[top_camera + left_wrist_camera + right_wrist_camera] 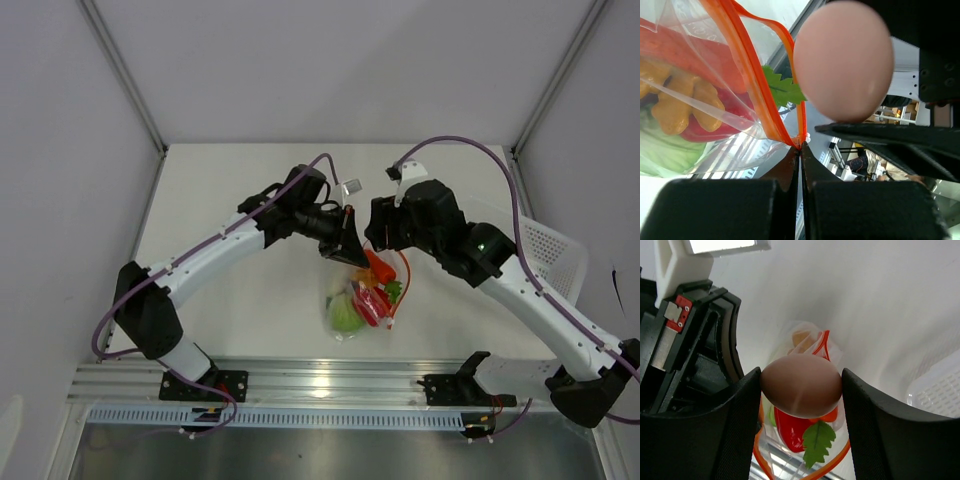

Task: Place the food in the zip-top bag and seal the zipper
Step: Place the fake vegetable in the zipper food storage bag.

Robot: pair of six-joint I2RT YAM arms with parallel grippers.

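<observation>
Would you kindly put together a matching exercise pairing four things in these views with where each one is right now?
Things:
1. pink food
2. zipper
3. red pepper
4. white basket

Places:
A. inside the clear bag
B. pinched at its end by the shut left gripper
C. held in the right gripper
D. at the right edge of the table

Pairs: 1-C, 2-B, 3-A, 4-D.
</observation>
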